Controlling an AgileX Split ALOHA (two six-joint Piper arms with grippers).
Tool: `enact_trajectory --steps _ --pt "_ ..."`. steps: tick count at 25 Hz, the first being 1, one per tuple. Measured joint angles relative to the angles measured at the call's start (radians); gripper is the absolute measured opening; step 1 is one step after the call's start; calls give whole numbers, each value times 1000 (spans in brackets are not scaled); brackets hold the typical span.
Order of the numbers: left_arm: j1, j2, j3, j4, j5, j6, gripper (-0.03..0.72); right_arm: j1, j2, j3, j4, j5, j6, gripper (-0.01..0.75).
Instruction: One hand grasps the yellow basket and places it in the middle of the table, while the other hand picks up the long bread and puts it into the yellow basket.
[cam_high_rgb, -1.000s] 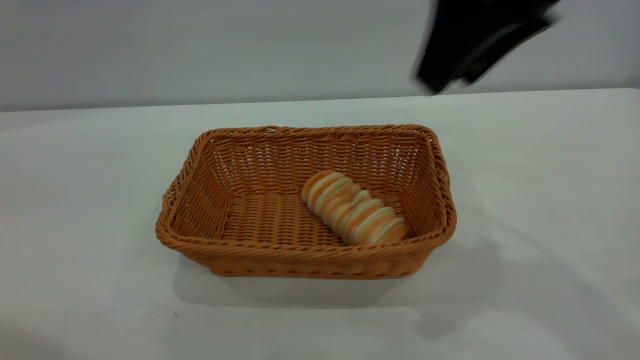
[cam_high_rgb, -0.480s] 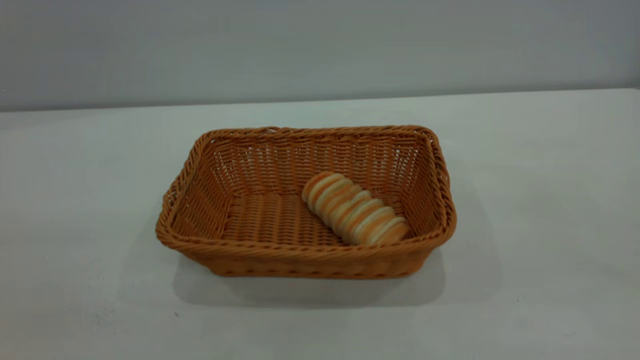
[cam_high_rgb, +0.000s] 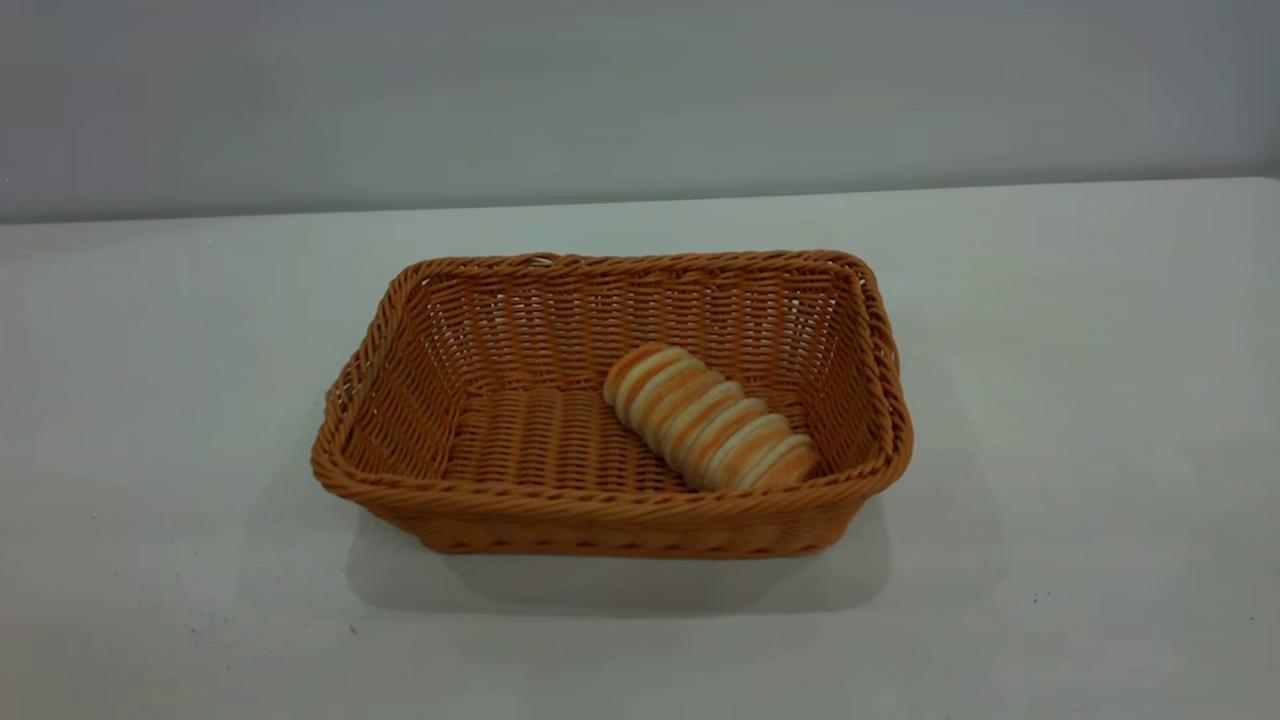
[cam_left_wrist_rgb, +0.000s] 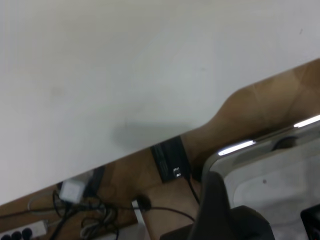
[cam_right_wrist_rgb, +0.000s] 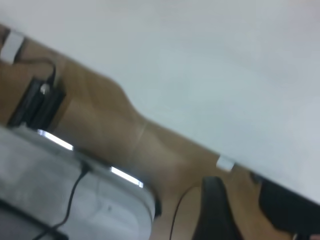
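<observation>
long bread (cam_high_rgb: 711, 430) inside yellow basket (cam_high_rgb: 400, 395)

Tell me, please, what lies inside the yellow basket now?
Only the long bread lies inside the yellow basket, slanted on the woven floor toward its right end. The near wall hides the bread's lower edge and the strip of floor behind it.

The yellow basket (cam_high_rgb: 610, 405) sits on the worktop (cam_high_rgb: 1080, 420), near its middle. The long bread (cam_high_rgb: 710, 418) lies inside the basket on its floor, in the right half, angled from the centre toward the front right corner.
</observation>
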Motion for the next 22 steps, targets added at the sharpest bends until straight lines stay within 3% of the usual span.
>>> enact_trajectory --steps 13,15,22 --pt "2 -155 0 -2 5 0 582 -6 -104 0 2 8 5 572" --pt "26 -185 0 -6 5 0 582 -56 -137 0 15 9 5 572" --pt "172 -337 0 -6 12 0 582 -345 -346 0 26 15 5 571"
